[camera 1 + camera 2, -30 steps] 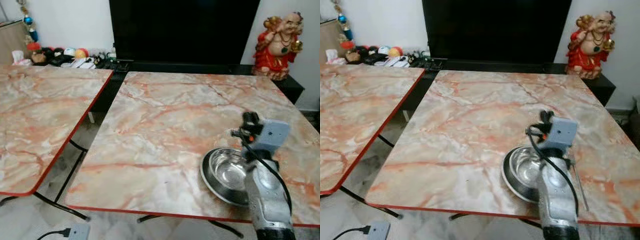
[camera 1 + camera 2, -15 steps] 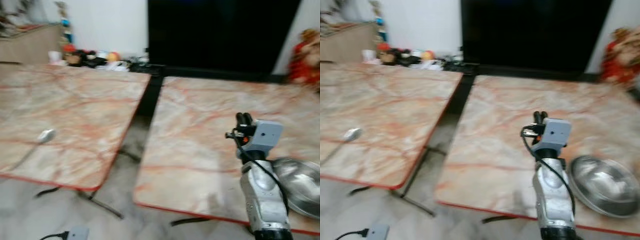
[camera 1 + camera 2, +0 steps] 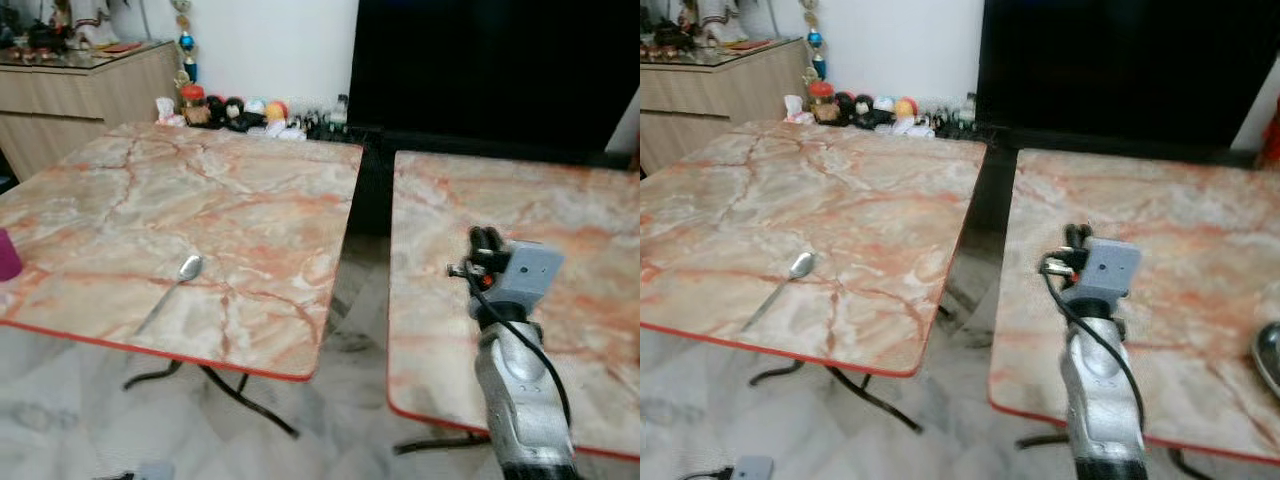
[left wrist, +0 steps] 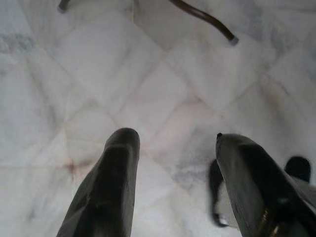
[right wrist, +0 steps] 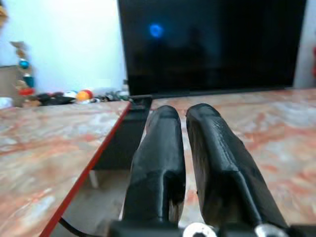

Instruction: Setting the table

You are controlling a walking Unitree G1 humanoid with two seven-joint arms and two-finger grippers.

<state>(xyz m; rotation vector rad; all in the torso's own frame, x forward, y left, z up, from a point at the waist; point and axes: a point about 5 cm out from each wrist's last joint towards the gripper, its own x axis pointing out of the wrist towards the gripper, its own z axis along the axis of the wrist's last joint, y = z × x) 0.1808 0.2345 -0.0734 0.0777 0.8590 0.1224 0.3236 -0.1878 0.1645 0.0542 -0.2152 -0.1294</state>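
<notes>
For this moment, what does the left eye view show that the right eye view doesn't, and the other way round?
Left eye view, not the right: a magenta object at the far left edge of the left table. Right eye view, not the left: the rim of a steel bowl on the right table. Both: the spoon lying on the left table, and the right gripper raised, empty, over the right table.

My head views are evenly bright and slightly soft; my wrist views blur close to my fingers (image 5: pixel 158 163).
</notes>
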